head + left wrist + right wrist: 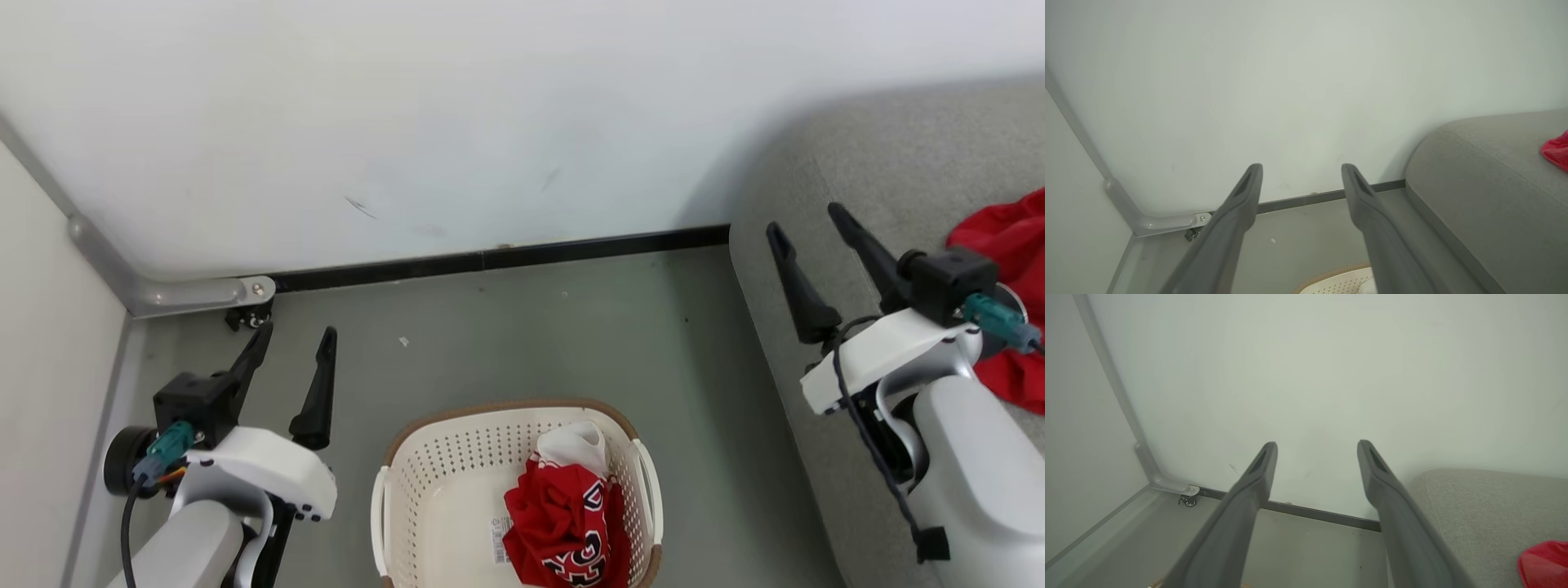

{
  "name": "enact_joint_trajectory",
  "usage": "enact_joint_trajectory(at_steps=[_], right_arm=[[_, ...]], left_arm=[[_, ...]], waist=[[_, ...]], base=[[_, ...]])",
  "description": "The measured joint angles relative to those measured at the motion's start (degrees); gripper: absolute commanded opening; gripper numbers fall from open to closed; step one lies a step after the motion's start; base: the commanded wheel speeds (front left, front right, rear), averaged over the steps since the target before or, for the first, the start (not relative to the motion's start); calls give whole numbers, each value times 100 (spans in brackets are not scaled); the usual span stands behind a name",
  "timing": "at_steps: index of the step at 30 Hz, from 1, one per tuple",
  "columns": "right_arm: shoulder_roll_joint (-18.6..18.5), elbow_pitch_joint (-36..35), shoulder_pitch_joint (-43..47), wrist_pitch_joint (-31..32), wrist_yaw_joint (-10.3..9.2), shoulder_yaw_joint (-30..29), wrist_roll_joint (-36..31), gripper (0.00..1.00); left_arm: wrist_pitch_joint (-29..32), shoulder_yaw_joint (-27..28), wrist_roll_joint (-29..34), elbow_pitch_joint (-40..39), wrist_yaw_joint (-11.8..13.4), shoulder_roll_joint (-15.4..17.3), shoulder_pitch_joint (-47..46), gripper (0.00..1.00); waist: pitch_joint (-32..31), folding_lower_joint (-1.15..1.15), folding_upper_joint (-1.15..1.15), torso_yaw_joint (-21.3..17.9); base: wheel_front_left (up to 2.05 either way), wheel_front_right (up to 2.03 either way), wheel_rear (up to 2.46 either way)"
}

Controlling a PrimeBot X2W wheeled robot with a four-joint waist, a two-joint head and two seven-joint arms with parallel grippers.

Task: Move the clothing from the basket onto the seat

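Observation:
The cream basket (424, 482) with a brown rim stands on the floor at the bottom centre. Inside it lies a crumpled red jersey (563, 523) with black lettering, and some white fabric (575, 445) on top. Another red garment (1008, 245) lies on the grey seat (882, 163) at the right. My left gripper (296, 345) is open and empty, left of the basket and above the floor. My right gripper (808, 220) is open and empty over the seat's left edge, just left of that garment. The basket rim (1331, 275) peeks in at the bottom of the left wrist view.
A white wall (490, 122) with a dark skirting strip (490, 261) runs behind the floor. A grey metal bracket with a small caster (237, 314) sits in the left corner. A side wall (49, 327) closes the left. Grey floor (531, 335) lies between basket and wall.

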Motion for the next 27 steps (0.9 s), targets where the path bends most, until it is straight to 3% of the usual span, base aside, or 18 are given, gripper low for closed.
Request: enact_joint_trajectory(at_steps=[14,27], right_arm=[[558,-286,970,0,-1,-129,-411,100],[712,-635,1874,0,0,-312,-761,100]], left_arm=[[-75,334,-44,7,321,63,760,100],[-100,661,-51,-146,543,120,1383,100]], waist=[[-522,0,0,175],[-862,0,0,157]], base=[[0,0,0],[0,0,0]])
